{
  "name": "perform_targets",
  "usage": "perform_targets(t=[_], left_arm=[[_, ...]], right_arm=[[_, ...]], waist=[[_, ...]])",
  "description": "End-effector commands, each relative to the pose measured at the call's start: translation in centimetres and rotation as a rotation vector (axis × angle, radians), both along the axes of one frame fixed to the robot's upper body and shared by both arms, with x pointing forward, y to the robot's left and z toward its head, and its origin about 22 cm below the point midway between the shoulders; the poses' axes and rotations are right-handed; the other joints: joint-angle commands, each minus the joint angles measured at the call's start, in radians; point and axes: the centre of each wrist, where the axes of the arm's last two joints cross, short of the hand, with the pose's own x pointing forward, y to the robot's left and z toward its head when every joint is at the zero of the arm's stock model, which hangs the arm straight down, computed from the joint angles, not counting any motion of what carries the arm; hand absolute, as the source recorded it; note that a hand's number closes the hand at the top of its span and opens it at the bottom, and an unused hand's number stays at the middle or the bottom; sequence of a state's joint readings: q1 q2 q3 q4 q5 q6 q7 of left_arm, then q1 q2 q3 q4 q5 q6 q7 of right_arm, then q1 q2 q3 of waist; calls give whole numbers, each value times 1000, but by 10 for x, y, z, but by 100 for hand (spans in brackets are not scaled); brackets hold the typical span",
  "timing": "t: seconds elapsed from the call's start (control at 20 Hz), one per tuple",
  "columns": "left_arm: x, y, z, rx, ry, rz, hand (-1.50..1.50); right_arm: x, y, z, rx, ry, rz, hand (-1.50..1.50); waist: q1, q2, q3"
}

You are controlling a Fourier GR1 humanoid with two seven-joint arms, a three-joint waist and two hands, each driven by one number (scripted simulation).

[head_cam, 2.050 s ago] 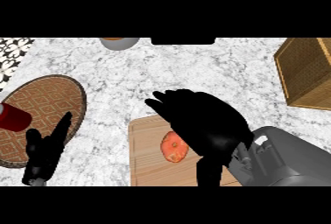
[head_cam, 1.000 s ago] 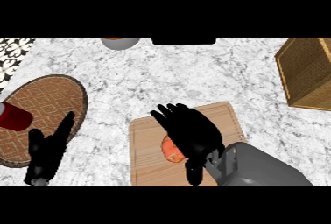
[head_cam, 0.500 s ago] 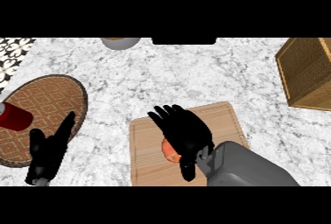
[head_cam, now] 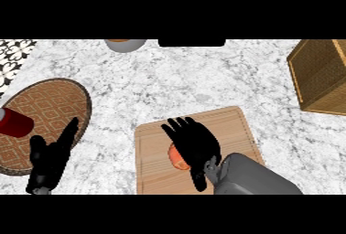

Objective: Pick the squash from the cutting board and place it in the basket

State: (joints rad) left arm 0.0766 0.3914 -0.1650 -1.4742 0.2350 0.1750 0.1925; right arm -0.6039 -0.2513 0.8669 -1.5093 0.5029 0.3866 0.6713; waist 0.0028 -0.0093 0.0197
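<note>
My right hand [head_cam: 194,147] lay over the squash [head_cam: 177,157] on the cutting board [head_cam: 233,128], lower centre of the frame. Fingers were straight and spread, pointing toward the top of the frame, not curled round anything. Only an orange-red sliver of the squash showed at the hand's left edge; the rest was hidden under my palm. I could not tell whether the palm touched it.

Left hand [head_cam: 49,159] rested open at lower left, over the rim of the woven mat [head_cam: 47,98]. A red cup [head_cam: 13,122] stood on that mat at far left.

The basket [head_cam: 317,75] sat at upper right, well apart from the board.

Handling judgement: squash looked small, rounded and smooth-skinned, probably stiff and light, not fragile. A round shape could roll or slip out sideways on the flat board. Best hold, I reckoned, was across its widest middle, thumb on 1 side and fingers on the other.
</note>
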Motion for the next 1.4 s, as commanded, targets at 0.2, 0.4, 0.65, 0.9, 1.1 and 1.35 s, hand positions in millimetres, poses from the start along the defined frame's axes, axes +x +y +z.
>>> perform_targets(t=[0.2,0.4,0.65,0.9,1.1,1.35], left_arm=[[-26,-4,-35,-33,164,-15,0],[-37,7,-35,-49,157,9,0],[-13,-3,-31,-42,162,4,0],[-24,-9,-29,-37,155,10,0],[-34,-2,-40,-57,160,7,0],[-27,-1,-28,-58,151,51,0]], right_arm=[[15,1,-30,14,-7,-14,-150],[-1,0,-19,24,1,1,-150],[10,5,-33,-9,-66,86,150],[17,-13,-45,-49,-119,124,150],[4,4,-32,-40,-134,130,150],[27,-71,-56,-97,-126,-321,150]], waist=[[12,16,-20],[2,9,-20],[2,14,-20],[7,13,-19],[-1,9,-20],[-37,7,-20]])
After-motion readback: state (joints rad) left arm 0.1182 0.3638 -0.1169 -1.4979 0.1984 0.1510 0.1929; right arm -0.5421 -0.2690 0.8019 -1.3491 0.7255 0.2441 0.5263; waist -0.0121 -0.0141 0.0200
